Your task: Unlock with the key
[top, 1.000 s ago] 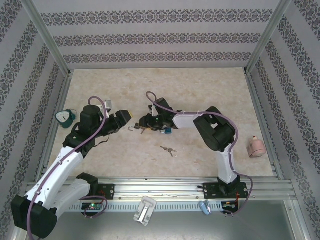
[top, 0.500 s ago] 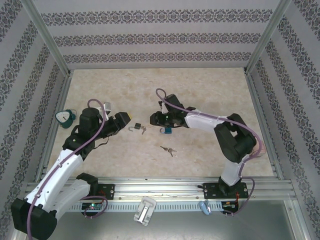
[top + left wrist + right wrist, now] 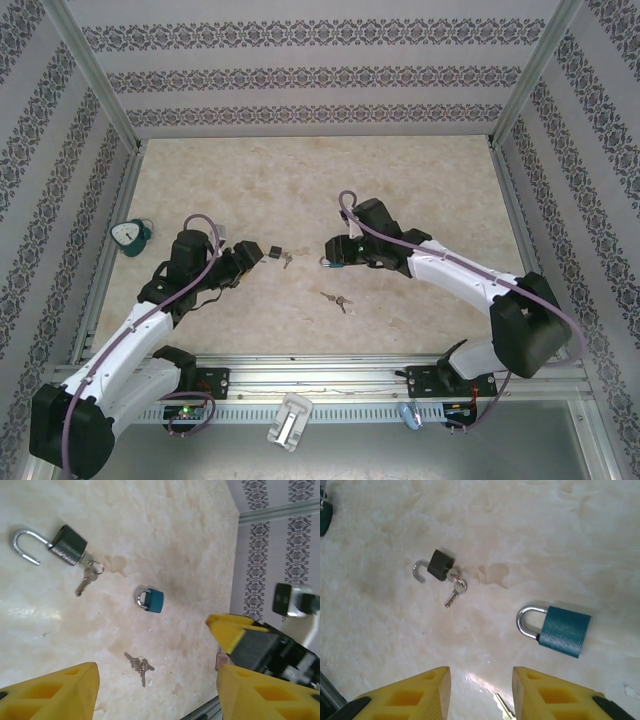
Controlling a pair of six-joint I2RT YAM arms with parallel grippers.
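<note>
A black padlock (image 3: 69,545) lies on the table with its shackle swung open and a key (image 3: 86,580) in its base; it also shows in the right wrist view (image 3: 441,565) with its key (image 3: 453,591). My left gripper (image 3: 257,254) stands open just left of the black padlock (image 3: 272,251), its yellow fingers (image 3: 52,692) partly apart above the table. My right gripper (image 3: 329,249) is open and empty beside a shut blue padlock (image 3: 563,630).
A teal item (image 3: 130,236) lies by the left wall. The bunch of keys (image 3: 337,299) rests in front of both padlocks. An aluminium rail (image 3: 320,372) runs along the near edge. Patterned walls close in the table on three sides.
My right arm has pulled back to the right, away from the black padlock, and its elbow has swung out to the right. My left gripper has shifted slightly down towards the table.
</note>
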